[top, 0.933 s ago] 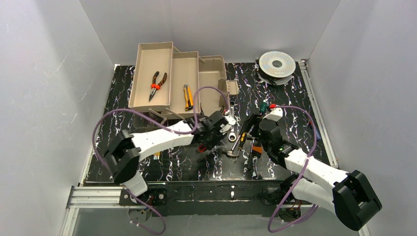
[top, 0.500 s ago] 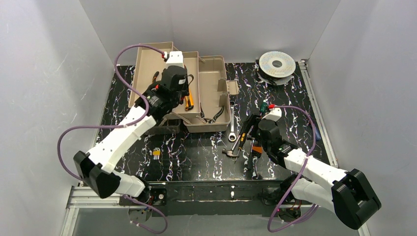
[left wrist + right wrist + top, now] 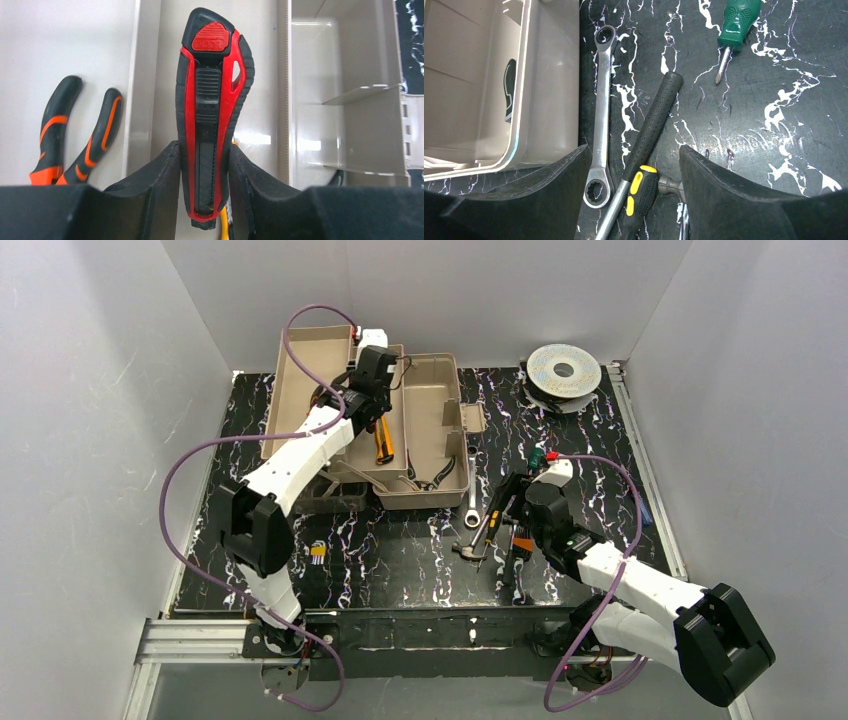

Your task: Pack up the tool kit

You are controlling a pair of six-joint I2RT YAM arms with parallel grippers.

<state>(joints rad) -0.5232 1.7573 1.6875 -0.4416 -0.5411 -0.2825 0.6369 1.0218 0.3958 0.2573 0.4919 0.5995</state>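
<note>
The beige toolbox (image 3: 437, 390) stands open at the back left with its fold-out trays spread. My left gripper (image 3: 368, 405) hangs over the middle tray (image 3: 167, 75), shut on a red and black utility knife (image 3: 212, 100) that stands upright between its fingers (image 3: 160, 180). Black and orange pliers (image 3: 75, 135) lie in the left tray. The yellow knife (image 3: 384, 445) lies in the middle tray. My right gripper (image 3: 510, 525) is open low over the table. Between its fingers (image 3: 719, 185) lie a ring wrench (image 3: 601, 115), a black-handled hammer (image 3: 651, 120) and a yellow and black screwdriver handle (image 3: 639, 197).
A green screwdriver (image 3: 734, 25) lies on the black marbled table (image 3: 400, 560) beyond my right gripper. The silver wire spool (image 3: 563, 370) sits at the back right. A small set of hex keys (image 3: 317, 552) lies front left. White walls enclose the table.
</note>
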